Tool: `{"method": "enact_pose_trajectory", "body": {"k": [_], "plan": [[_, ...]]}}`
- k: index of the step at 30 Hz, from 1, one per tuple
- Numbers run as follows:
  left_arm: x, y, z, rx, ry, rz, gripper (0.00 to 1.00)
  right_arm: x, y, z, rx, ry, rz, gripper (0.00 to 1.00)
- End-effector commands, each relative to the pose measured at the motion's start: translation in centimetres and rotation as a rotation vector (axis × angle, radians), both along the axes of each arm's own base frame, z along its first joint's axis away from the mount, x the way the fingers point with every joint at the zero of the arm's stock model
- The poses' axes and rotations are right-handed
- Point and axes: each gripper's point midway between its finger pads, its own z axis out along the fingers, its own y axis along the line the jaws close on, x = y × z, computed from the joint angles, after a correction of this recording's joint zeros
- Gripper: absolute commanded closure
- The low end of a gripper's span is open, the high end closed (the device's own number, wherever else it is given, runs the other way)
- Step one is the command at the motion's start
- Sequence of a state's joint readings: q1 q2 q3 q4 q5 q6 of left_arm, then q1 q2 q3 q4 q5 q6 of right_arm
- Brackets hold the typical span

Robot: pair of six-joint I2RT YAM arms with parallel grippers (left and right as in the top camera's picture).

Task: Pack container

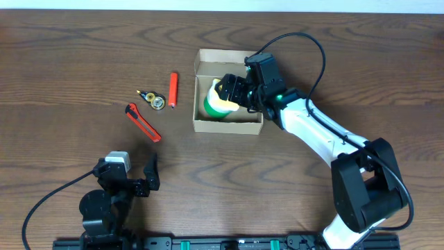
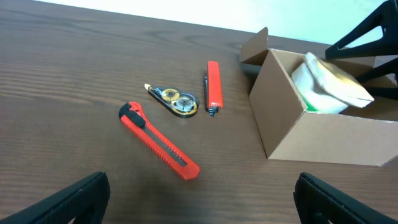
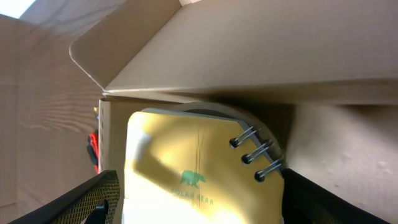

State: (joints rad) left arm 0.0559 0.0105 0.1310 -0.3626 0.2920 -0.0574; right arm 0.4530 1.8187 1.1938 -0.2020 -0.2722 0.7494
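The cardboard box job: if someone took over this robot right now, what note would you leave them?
Right gripper: over the container, shut on a yellow spiral notepad that sits partly inside, not yet released.
Left gripper: open, empty, near its base, away from everything.
Container: on the table, flap open.
Likely left: release the notepad. The red utility knife, correction tape and red stapler lie outside, left of the container, and probably go in next. Then close the flap.
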Motion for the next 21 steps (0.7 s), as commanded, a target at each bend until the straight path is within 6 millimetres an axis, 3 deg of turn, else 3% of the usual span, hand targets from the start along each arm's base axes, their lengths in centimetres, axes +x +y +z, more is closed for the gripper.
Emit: {"method": "enact_pose_trajectory", "body": {"k": [1,10,15,18,21], "plan": [[0.0,-0.2,-0.9,-0.016,0.021,-0.006,0.05,0.2,-0.4,2.0,-0.007,-0.065,0.02,0.17],[0.0,-0.2,-0.9,-0.016,0.021,-0.006,0.05,-0.1,0.0,2.2,0.003,-0.069,0.055,0.2],[-0.1,-0.2,-0.9,-0.016,0.021,-0.007,0.05,-0.3,0.1,3.2,0.009,-0.069,0.065,0.22],[0.0,-0.2,-0.9,-0.016,0.021,-0.006,0.04,-0.7,0.1,5.1,0.006,-0.077,0.094,0.26],[-0.1,-0.2,-0.9,-0.016,0.021,-0.007,0.05,-1.1,-0.5,8.6,-0.03,-0.132,0.119,0.25]]}}
